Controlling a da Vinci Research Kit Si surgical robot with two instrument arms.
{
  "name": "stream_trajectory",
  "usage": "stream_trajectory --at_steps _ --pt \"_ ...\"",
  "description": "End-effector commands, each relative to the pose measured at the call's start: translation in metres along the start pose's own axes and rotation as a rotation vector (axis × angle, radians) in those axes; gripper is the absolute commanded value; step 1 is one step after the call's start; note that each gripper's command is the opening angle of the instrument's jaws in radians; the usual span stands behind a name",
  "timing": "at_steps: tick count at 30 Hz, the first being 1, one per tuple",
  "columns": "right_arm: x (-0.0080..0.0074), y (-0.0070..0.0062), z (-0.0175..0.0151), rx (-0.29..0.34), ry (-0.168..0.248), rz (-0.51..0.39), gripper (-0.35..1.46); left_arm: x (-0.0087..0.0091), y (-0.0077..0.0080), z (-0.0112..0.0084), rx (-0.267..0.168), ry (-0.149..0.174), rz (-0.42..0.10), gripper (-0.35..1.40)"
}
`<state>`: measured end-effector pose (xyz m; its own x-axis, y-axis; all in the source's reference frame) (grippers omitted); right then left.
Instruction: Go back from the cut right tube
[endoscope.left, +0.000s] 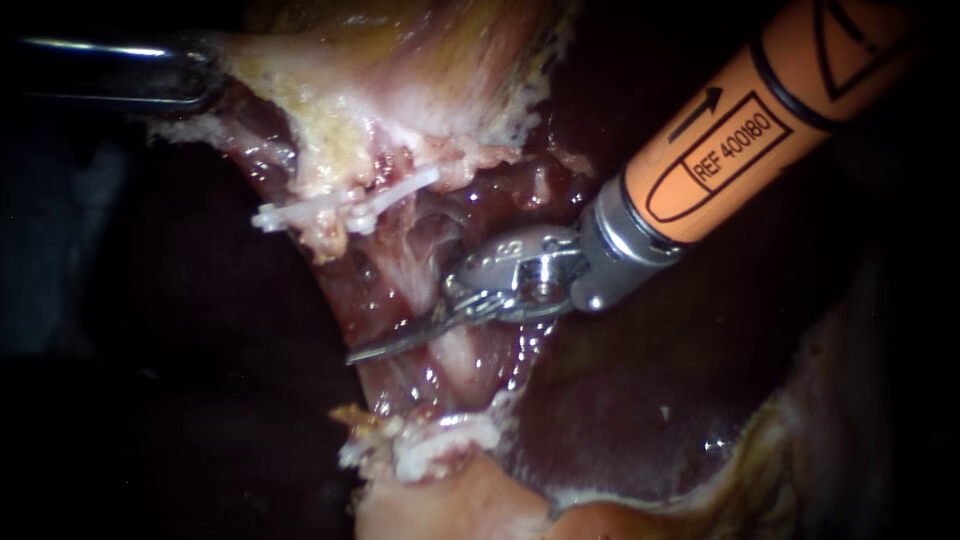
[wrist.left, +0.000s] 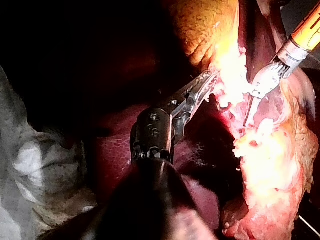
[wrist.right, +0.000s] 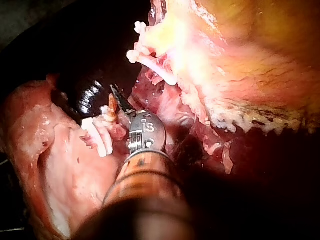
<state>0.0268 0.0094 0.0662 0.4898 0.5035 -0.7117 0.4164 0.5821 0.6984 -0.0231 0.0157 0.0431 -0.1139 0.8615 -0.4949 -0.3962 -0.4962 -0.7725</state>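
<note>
The right instrument (endoscope.left: 385, 348), orange-shafted, lays its thin blades, closed together, across the tube (endoscope.left: 450, 365) between the white clips (endoscope.left: 345, 208). Well off from that tube, the left instrument's (endoscope.left: 205, 80) jaws clamp the gallbladder's (endoscope.left: 450, 60) pale edge.

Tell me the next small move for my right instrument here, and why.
Probably draw the right instrument back along its shaft, toward the upper right: its tip lies over the tissue between the upper clips and lower clips. The left instrument is shut on pale tissue; leave it.
</note>
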Motion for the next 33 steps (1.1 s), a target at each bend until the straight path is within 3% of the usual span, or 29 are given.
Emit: stream_trajectory --at_steps 1,2,3,5,6,8,11,16,17,20,22,23,26,31,33 --pt "0.0000 -0.0001 0.0000 0.000 0.000 0.000 -0.35 0.0000 0.0000 0.0000 0.000 0.000 0.000 -0.35" --pt "0.0000 -0.0002 0.0001 -0.008 0.003 0.000 -0.35 0.0000 0.0000 0.0000 0.000 0.000 0.000 -0.35" --pt "0.0001 -0.0002 0.0001 -0.014 0.004 0.000 -0.13 0.0000 0.0000 0.0000 0.000 0.000 0.000 -0.35" --pt "0.0002 -0.0004 0.0003 -0.025 0.008 0.000 0.76 0.0000 0.0000 0.0000 0.000 0.000 0.000 -0.35" --pt "0.0002 -0.0006 0.0003 -0.039 0.015 0.005 0.99 0.0000 0.0000 0.0000 0.000 0.000 0.000 -0.35" --pt "0.0004 -0.0009 0.0006 -0.076 0.032 0.005 1.26 0.0000 0.0000 0.0000 0.000 0.000 0.000 -0.35" --pt "0.0006 -0.0011 0.0009 -0.114 0.060 0.020 1.41 0.0000 0.0000 0.0000 0.000 0.000 0.000 -0.35" --pt "0.0006 -0.0013 0.0007 -0.135 0.067 0.023 1.43 0.0000 0.0000 0.0000 0.000 0.000 0.000 -0.35" --pt "0.0005 -0.0016 0.0003 -0.163 0.076 0.023 1.43 0.0000 0.0000 0.0000 0.000 0.000 0.001 -0.35" --pt "-0.0002 -0.0036 -0.0016 -0.340 0.133 0.043 1.43 0.0000 0.0000 -0.0001 -0.001 0.000 0.001 -0.35" --pt "-0.0005 -0.0048 -0.0029 -0.404 0.139 0.014 1.43 0.0000 0.0000 -0.0001 -0.001 0.000 0.001 -0.35" --pt "-0.0006 -0.0054 -0.0036 -0.430 0.131 -0.009 1.43 0.0000 0.0000 -0.0001 -0.001 0.000 0.001 -0.35" --pt "-0.0008 -0.0072 -0.0060 -0.520 0.054 -0.068 1.43 0.0000 -0.0001 -0.0001 -0.001 0.000 0.001 -0.35" --pt "-0.0009 -0.0098 -0.0099 -0.626 -0.146 -0.091 1.45 -0.0001 -0.0002 -0.0001 -0.001 0.000 0.001 -0.35" --pt "-0.0010 -0.0105 -0.0112 -0.647 -0.169 -0.092 1.45 -0.0001 -0.0002 -0.0001 -0.001 -0.001 0.001 -0.35"
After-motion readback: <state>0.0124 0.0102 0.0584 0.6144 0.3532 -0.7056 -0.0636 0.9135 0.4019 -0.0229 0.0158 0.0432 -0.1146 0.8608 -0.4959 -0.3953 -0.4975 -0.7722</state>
